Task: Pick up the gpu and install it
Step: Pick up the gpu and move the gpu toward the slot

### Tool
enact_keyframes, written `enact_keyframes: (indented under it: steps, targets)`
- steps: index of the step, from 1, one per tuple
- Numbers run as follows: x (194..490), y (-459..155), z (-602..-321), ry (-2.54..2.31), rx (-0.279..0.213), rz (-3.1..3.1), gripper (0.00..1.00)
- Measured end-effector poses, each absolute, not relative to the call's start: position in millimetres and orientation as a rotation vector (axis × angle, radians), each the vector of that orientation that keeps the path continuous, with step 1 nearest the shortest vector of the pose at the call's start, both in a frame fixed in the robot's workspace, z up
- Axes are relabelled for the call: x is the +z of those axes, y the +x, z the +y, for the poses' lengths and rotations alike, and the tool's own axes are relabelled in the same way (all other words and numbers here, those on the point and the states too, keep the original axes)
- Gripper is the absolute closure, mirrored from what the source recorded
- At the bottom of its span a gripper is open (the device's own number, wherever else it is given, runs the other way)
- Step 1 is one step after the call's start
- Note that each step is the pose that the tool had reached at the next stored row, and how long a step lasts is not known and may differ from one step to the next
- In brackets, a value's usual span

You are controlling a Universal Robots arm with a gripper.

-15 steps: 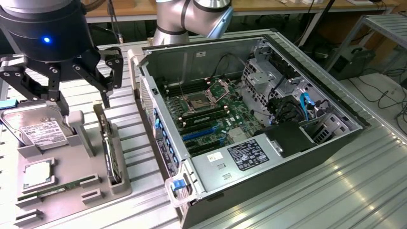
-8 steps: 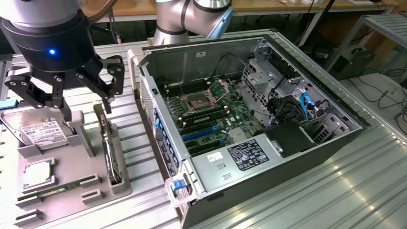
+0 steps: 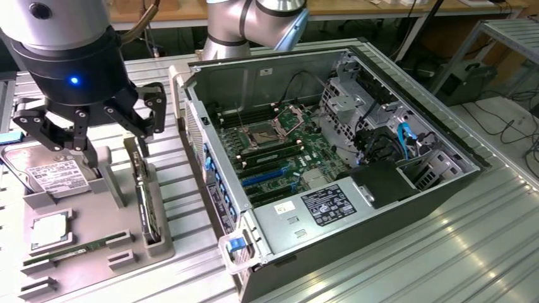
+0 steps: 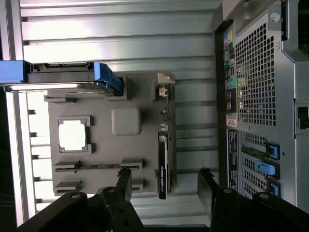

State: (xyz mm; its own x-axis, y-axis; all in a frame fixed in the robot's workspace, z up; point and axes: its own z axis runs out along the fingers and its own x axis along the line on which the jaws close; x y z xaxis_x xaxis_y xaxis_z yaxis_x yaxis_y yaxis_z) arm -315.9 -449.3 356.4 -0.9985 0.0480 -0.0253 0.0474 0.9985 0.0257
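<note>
The gpu [image 3: 148,201] stands on its edge in a slot along the side of the grey holder tray [image 3: 93,271] nearest the computer, its silvery bracket at the far end. In the wrist view the gpu [image 4: 163,166] is a thin black strip seen edge-on. My gripper [image 3: 101,142] hangs open above the tray's far part, over and a little to the exterior view's left of the card, holding nothing. Its two black fingertips [image 4: 124,180] straddle one end of the card with my gripper [image 4: 165,186] centred over it and well above it.
The tray also holds a silver hard drive [image 3: 52,178], a CPU [image 3: 50,230] and a green RAM stick [image 3: 76,250]. The open computer case [image 3: 471,165] lies to the exterior view's right, with blue expansion slots [image 3: 265,175] on its motherboard. A ribbed metal table [image 3: 438,259] lies underneath.
</note>
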Motion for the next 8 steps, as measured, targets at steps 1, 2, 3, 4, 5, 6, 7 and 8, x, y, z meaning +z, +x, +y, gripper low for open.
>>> enact_keyframes:
  steps: [1, 2, 3, 4, 5, 6, 7, 8]
  targets:
    - [355.0, -315.9, -449.3, 0.074, 0.037, 3.115, 0.34]
    - [353.9, -315.9, -449.3, 0.074, 0.034, 3.115, 0.34]
    - [352.5, -315.9, -449.3, 0.073, 0.031, 3.115, 0.34]
    - [351.5, -315.9, -449.3, 0.073, 0.028, 3.115, 0.34]
    - [350.0, -315.8, -449.3, 0.073, 0.025, 3.115, 0.34]
    - [348.7, -315.8, -449.3, 0.073, 0.022, 3.114, 0.34]
    - [347.1, -315.7, -449.3, 0.073, 0.021, 3.114, 0.34]
    - [345.2, -315.6, -449.3, 0.073, 0.019, 3.115, 0.34]
